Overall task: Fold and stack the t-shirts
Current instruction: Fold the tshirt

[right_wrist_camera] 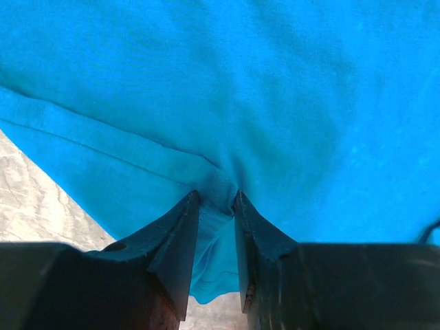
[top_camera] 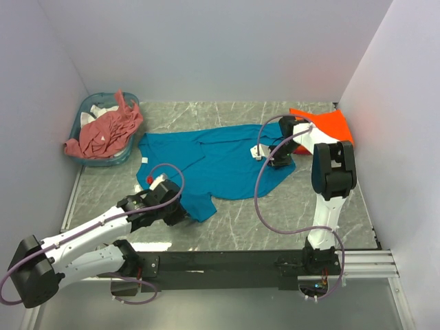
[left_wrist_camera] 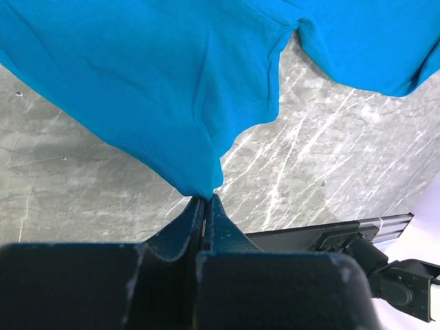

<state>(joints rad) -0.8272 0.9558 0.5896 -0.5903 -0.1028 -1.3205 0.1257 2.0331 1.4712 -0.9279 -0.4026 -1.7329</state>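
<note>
Clearly, you were mid-grasp on the teal-blue t-shirt (top_camera: 220, 161), which lay spread and rumpled across the middle of the table (top_camera: 275, 213), its near-left part bunched over itself. Your left gripper (left_wrist_camera: 206, 201) was clamped tight on a corner of its near-left edge, fingers pressed flat together with the cloth peaking up into them. Your right gripper (right_wrist_camera: 216, 201) sat at the shirt's right edge, its fingers partly apart and straddling a small ridge of the hem. From the wrist view it was hard to say whether they truly bit the cloth or only rested beside it.

The orange t-shirt (top_camera: 323, 124) lay at the far right, just beyond your right arm. The salmon-pink t-shirt (top_camera: 106, 130) hung over the rim of the basket (top_camera: 86, 110) at the far left.

By my reading, the step was to get two firm corner holds before drawing the shirt flat. You needed the right fingers fully closed on the hem, taking one layer edge rather than a loose pucker, before any lift. A pull started on a weak pinch would likely have slipped free. Then you wanted both hands raised evenly and drawn apart, so the bunched near-left part could fall open without dragging toward the orange one.
</note>
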